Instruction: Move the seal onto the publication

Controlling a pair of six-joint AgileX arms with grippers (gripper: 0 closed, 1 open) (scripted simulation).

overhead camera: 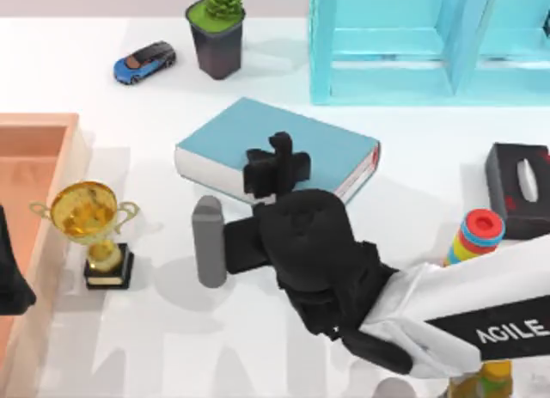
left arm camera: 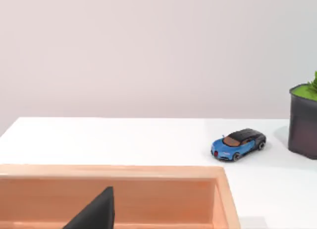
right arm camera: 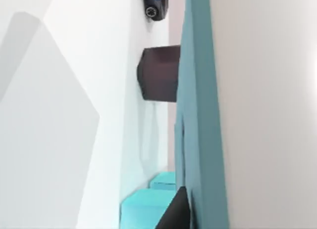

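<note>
Teal publication [overhead camera: 258,136] beneath right fingers [overhead camera: 279,149]

A white table [overhead camera: 86,45] spreads under even, soft light that throws pale grey shadows toward the near edge. A turquoise shelf unit [overhead camera: 391,50] with open compartments stands at the far right of the table. A shallow wooden tray [overhead camera: 51,131] sits at the left edge. Behind the table, in the left wrist view, rises a plain pale wall [left arm camera: 148,51], bare and evenly lit
</note>
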